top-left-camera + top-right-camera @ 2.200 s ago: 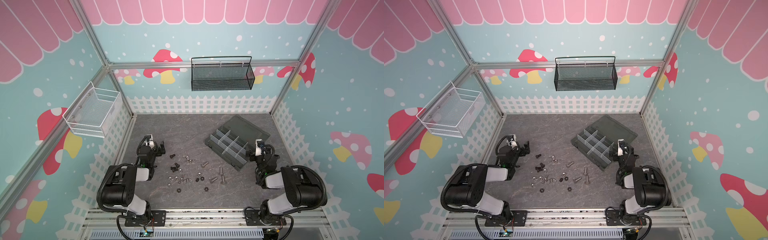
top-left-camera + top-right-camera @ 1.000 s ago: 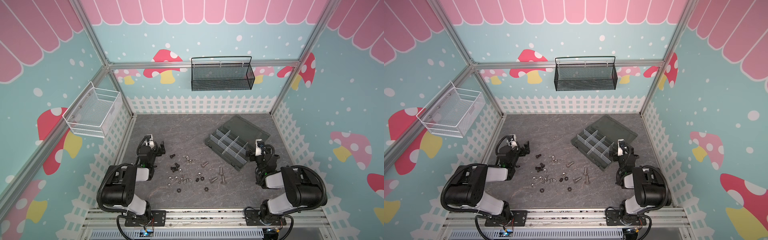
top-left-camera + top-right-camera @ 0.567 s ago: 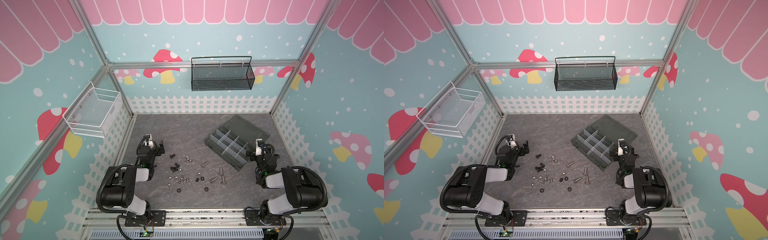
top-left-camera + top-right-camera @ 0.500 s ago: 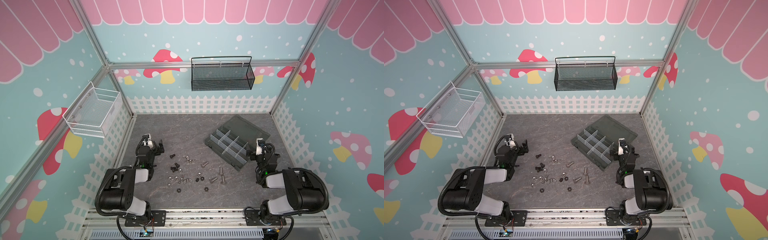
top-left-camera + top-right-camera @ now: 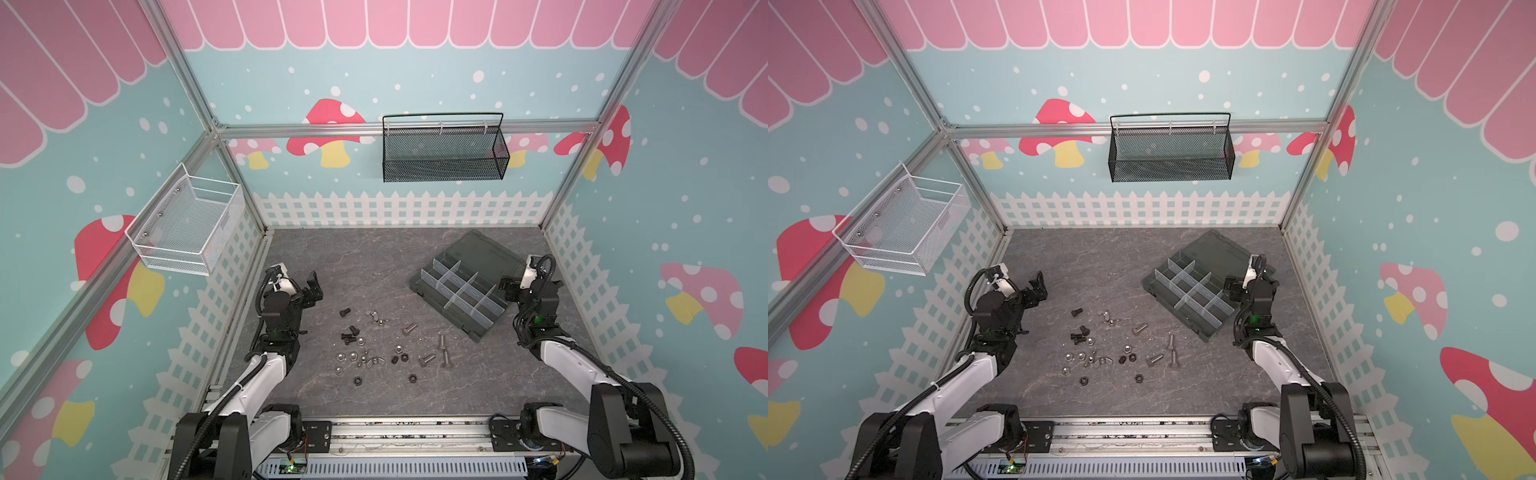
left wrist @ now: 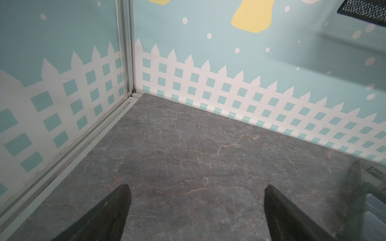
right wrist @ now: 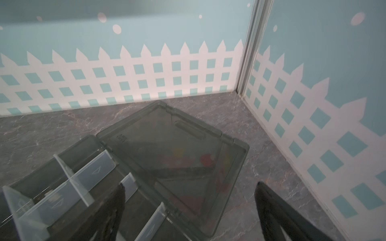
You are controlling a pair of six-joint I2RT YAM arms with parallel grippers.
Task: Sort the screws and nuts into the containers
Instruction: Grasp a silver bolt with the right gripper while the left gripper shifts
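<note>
Screws (image 5: 441, 341) (image 5: 1171, 340), silver and black, and small nuts (image 5: 340, 356) (image 5: 1068, 356) lie scattered on the grey floor at front centre. To their right stand the containers (image 5: 440, 309) (image 5: 1173, 309): a dark organizer box with white dividers, its lid (image 7: 167, 146) lying open toward the back. My left gripper (image 5: 311, 289) (image 5: 1038, 286) (image 6: 197, 186) is open and empty, left of the scatter over bare floor. My right gripper (image 5: 509, 286) (image 5: 1231, 289) (image 7: 190, 184) is open and empty at the box's right end, over the hinge.
A black mesh basket (image 5: 442, 151) hangs on the back wall and a white wire basket (image 5: 187, 226) on the left wall. Fence-patterned walls stand close beside both arms. A metal rail (image 5: 395, 432) runs along the front edge.
Both arms have unfolded a little from their tucked pose, and the wrists have shifted slightly toward the back. Jaws stay open. Screws, nuts and box have not moved.
</note>
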